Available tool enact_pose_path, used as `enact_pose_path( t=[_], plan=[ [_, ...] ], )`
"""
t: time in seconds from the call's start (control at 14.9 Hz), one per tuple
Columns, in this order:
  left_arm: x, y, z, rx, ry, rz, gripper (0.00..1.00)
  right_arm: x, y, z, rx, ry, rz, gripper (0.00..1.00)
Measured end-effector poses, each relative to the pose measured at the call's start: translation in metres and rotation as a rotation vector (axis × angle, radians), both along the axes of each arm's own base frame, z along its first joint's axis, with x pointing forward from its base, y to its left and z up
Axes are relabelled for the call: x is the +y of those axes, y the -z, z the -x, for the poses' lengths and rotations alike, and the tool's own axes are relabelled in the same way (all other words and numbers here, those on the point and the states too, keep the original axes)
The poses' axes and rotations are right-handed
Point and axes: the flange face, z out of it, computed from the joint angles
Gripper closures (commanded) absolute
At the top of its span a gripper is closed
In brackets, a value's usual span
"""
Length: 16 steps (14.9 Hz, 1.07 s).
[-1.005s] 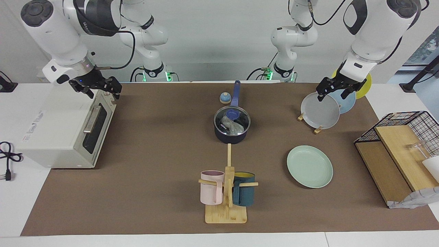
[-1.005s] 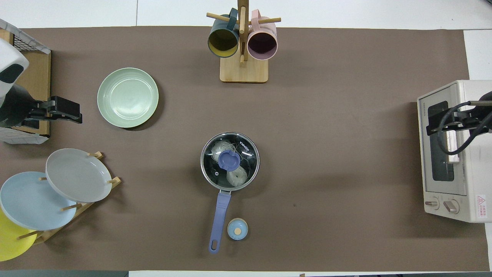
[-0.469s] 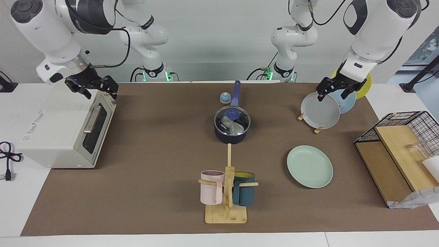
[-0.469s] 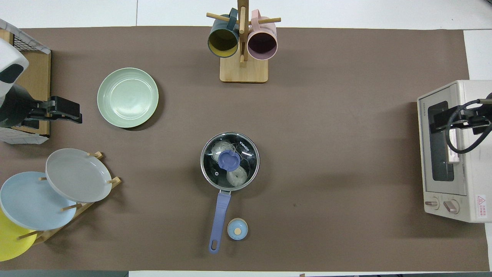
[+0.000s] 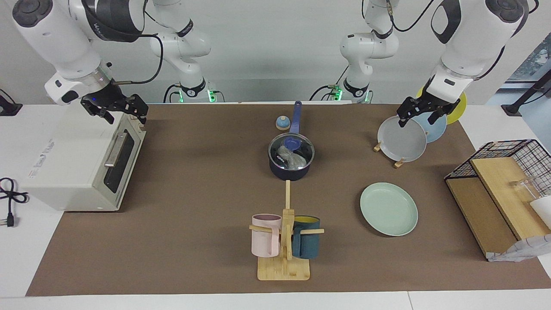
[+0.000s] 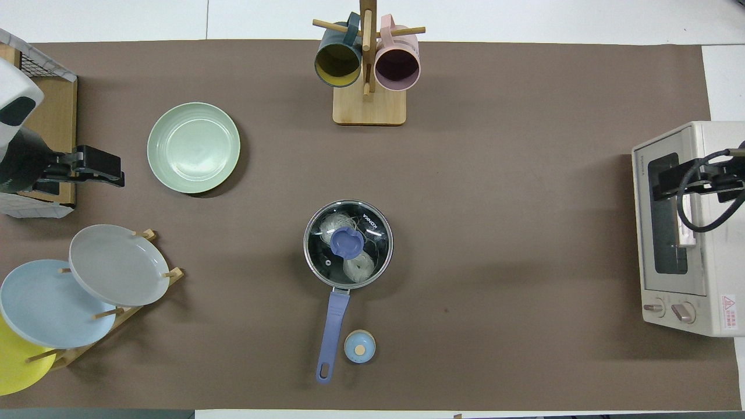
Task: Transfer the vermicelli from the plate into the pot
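Note:
The vermicelli (image 5: 289, 157) (image 6: 358, 266) lies inside the dark navy pot (image 5: 289, 168) (image 6: 308, 256) at mid-table, under a glass lid with a blue knob (image 5: 293, 143). The pot's long blue handle points toward the robots. The mint-green plate (image 5: 388, 209) (image 6: 193, 147) lies bare, farther from the robots and toward the left arm's end. My left gripper (image 5: 416, 118) (image 6: 107, 171) hangs open over the plate rack, holding nothing. My right gripper (image 5: 128, 115) (image 6: 666, 185) hangs open over the toaster oven, holding nothing.
A plate rack (image 5: 400, 162) holds grey, light blue and yellow plates. A mug tree (image 5: 284, 267) with a pink and a teal mug stands farther out. A toaster oven (image 5: 82, 163) and a wire-and-wood shelf (image 5: 499, 193) flank the mat. A small blue timer (image 5: 282, 123) sits beside the pot handle.
My right gripper has risen a little and drawn back over the toaster oven's top. The left arm, the pot and the plate have not moved.

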Motion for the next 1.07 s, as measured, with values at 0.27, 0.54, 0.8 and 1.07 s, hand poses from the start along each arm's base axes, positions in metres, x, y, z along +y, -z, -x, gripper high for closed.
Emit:
enact_pose_path(
  t=[0.27, 0.54, 0.8, 1.07],
  plan=[
    [0.000, 0.000, 0.000, 0.000, 0.000, 0.000, 0.00, 0.000, -0.001, 0.000, -0.002, -0.003, 0.003, 0.00],
    [0.000, 0.000, 0.000, 0.000, 0.000, 0.000, 0.00, 0.018, -0.006, -0.002, -0.011, -0.055, 0.034, 0.00],
    [0.000, 0.000, 0.000, 0.000, 0.000, 0.000, 0.00, 0.022, -0.010, -0.003, -0.020, -0.064, 0.037, 0.00],
    [0.000, 0.000, 0.000, 0.000, 0.000, 0.000, 0.00, 0.020, -0.010, -0.003, -0.021, -0.060, 0.037, 0.00]
  ],
)
